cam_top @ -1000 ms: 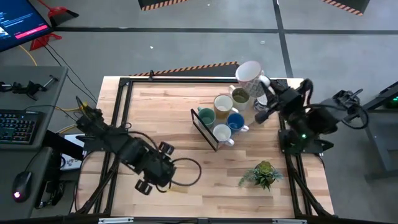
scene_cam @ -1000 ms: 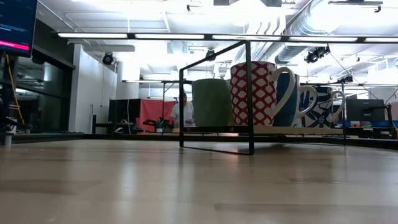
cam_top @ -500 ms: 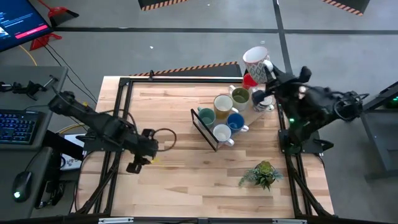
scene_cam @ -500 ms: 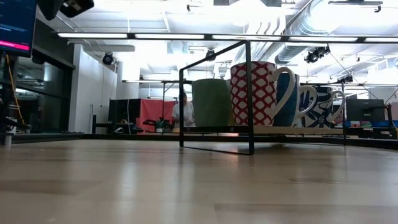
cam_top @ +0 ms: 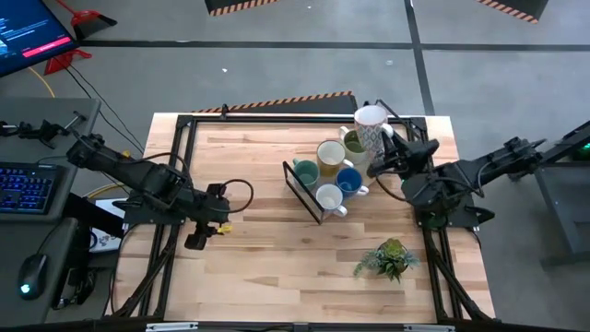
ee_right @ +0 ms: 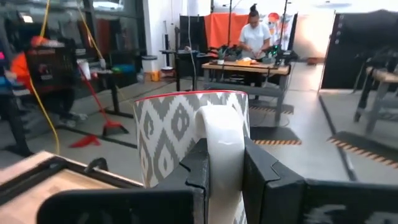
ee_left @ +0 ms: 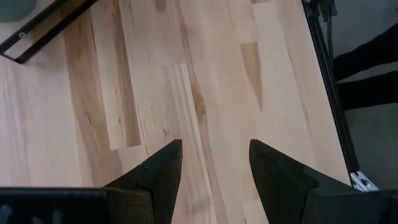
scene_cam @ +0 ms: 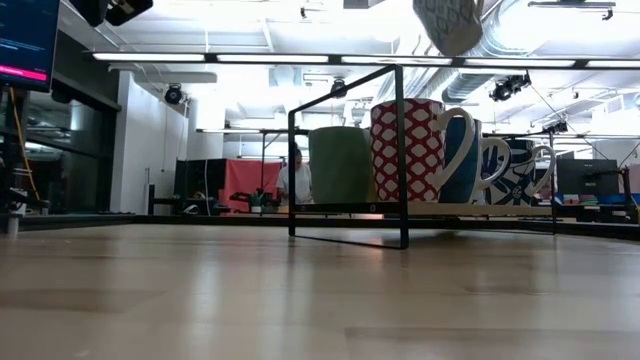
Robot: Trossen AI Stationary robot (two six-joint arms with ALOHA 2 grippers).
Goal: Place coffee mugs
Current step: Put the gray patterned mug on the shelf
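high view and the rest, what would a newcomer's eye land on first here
First, the white mug with the grey pattern, held off the table by its handle in the right gripper above the far right of the table. Next, the cluster of mugs beside the black wire rack, right of the table's middle. The left gripper hangs open and empty over the left side, and a small potted plant stands near the front right.

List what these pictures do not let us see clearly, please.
- Held patterned mug: low view, picture's top edge cuts it off.
- Right gripper: low view, out of frame.
- Blue mug: low view, mostly behind the red mug.
- Left gripper: open, empty.
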